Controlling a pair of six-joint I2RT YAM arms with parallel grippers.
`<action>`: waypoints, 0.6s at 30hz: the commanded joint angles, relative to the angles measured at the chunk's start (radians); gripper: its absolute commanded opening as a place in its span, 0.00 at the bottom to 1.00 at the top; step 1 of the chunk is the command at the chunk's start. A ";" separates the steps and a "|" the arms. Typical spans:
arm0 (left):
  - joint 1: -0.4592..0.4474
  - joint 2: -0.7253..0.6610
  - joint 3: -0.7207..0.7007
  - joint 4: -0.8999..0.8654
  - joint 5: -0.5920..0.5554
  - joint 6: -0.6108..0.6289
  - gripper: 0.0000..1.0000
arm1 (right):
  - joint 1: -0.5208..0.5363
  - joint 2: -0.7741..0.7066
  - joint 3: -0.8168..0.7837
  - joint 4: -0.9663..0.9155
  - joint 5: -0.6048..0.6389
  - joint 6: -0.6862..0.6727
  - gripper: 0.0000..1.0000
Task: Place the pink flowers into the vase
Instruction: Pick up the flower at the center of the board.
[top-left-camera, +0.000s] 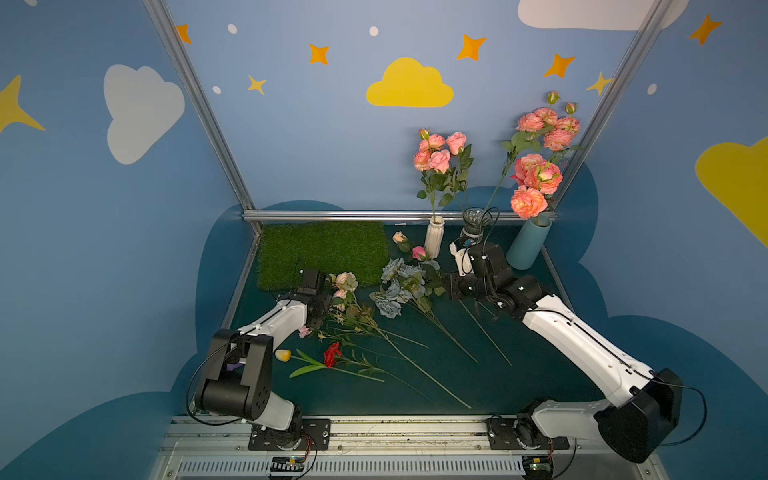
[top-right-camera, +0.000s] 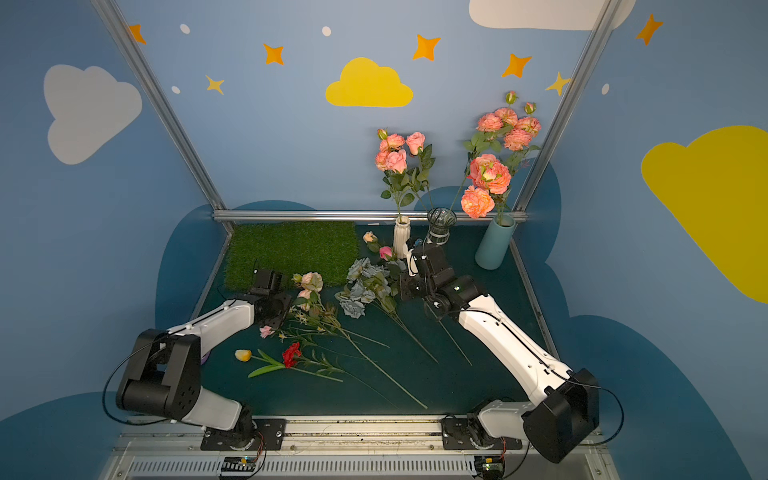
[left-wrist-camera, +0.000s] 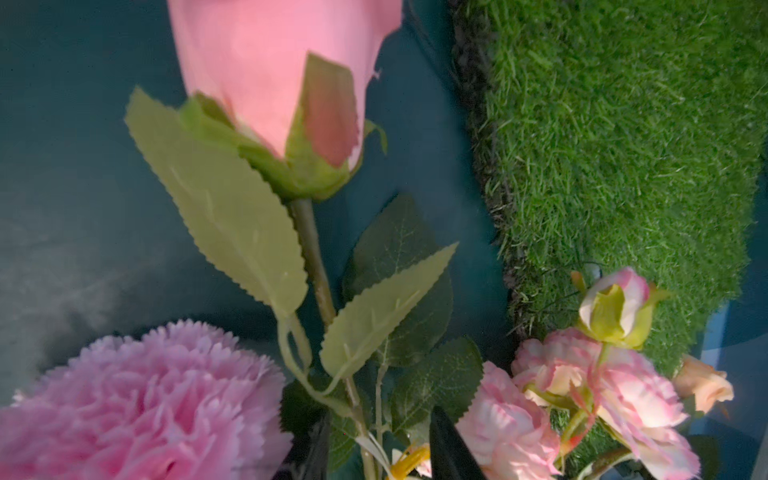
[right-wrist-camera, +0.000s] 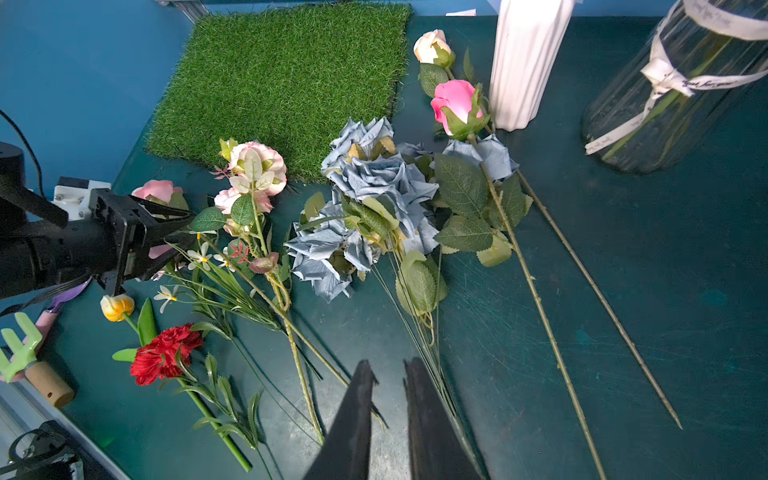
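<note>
Toward the left side of the dark green table (top-left-camera: 519, 374), just in front of the grass mat (top-left-camera: 324, 249), the left gripper (right-wrist-camera: 183, 230) pokes into a loose spray of pink flowers (top-left-camera: 345, 282) that lies flat on the surface. Its jaws stand either side of the thin green stems under a pink rosebud (left-wrist-camera: 270, 75), with a frilly pale pink carnation (left-wrist-camera: 137, 399) close alongside. The left wrist view crops the fingertips, so I cannot tell whether they pinch the stems or only straddle them. More pink flowers stand upright along the back edge: roses in the white ribbed vase (top-left-camera: 434, 239), and salmon blooms rising from the clear glass vase (top-left-camera: 473, 222) and the teal vase (top-left-camera: 528, 245). A hot-pink rose (top-left-camera: 419, 252) and a peach bud (top-left-camera: 400, 237) lie just beside the foot of the white ribbed vase. The right gripper (right-wrist-camera: 389, 361) hovers low in front of the clear glass vase, beside the wiry stems of the grey-blue rose bunch (top-left-camera: 397, 286). Its jaws are nearly together, a slim gap between them, with nothing held. Near the front lie a red carnation (top-left-camera: 332, 353) and a yellow tulip (top-left-camera: 283, 354).
</note>
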 joint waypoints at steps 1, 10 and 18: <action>0.003 0.000 -0.019 0.019 -0.020 -0.020 0.33 | -0.004 0.003 -0.010 0.014 -0.013 0.007 0.19; 0.012 0.015 -0.040 0.036 -0.050 -0.032 0.26 | -0.008 -0.005 -0.013 0.013 -0.020 0.010 0.19; 0.020 0.064 -0.033 0.062 -0.027 -0.039 0.30 | -0.011 -0.011 -0.018 0.015 -0.021 0.012 0.19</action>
